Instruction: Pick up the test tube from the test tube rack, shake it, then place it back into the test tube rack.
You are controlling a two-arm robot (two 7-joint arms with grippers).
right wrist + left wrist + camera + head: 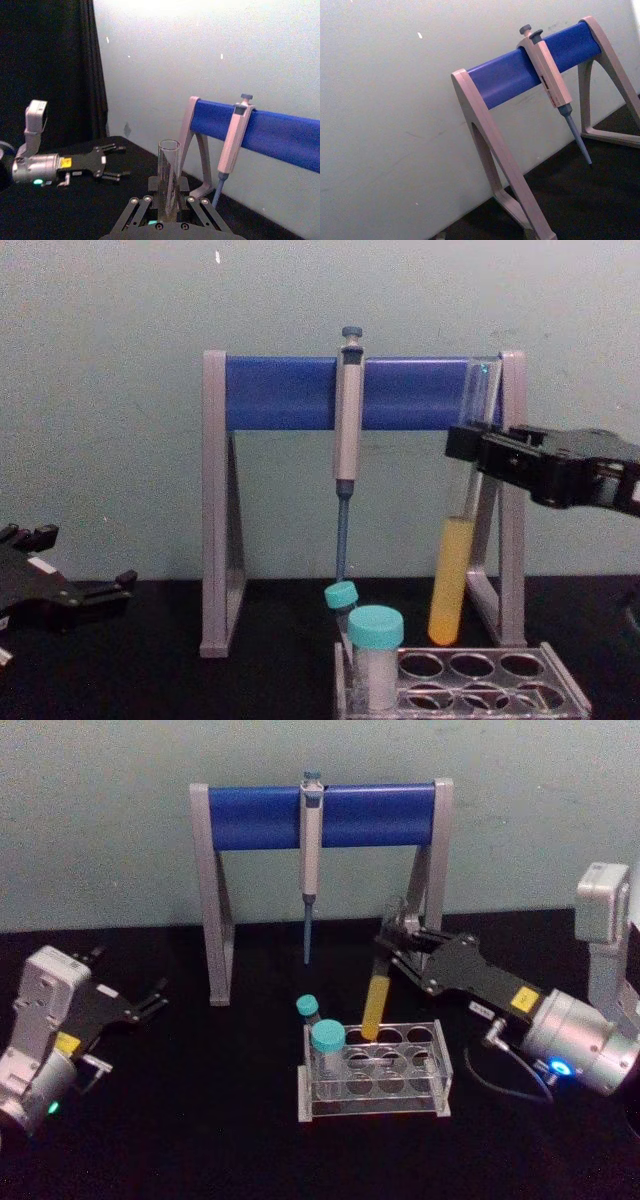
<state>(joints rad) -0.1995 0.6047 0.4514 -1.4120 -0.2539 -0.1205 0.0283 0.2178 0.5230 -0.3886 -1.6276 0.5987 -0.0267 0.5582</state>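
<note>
The test tube (452,570), uncapped, hangs above the test tube rack (562,682), right gripper (470,448) fingers clamped on it: shake gently. Left gripper (128,975) parked, fingers apart.

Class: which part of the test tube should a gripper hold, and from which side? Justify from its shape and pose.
Pinch the test tube across its bare upper glass, above the yellow liquid, coming from the robot's right, as the right gripper does: it is slim, round, nearly upright, with capped tubes on its left.

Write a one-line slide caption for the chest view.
Right gripper holds the yellow-filled test tube, slightly tilted, just above the test tube rack; left gripper idle at left.
</note>
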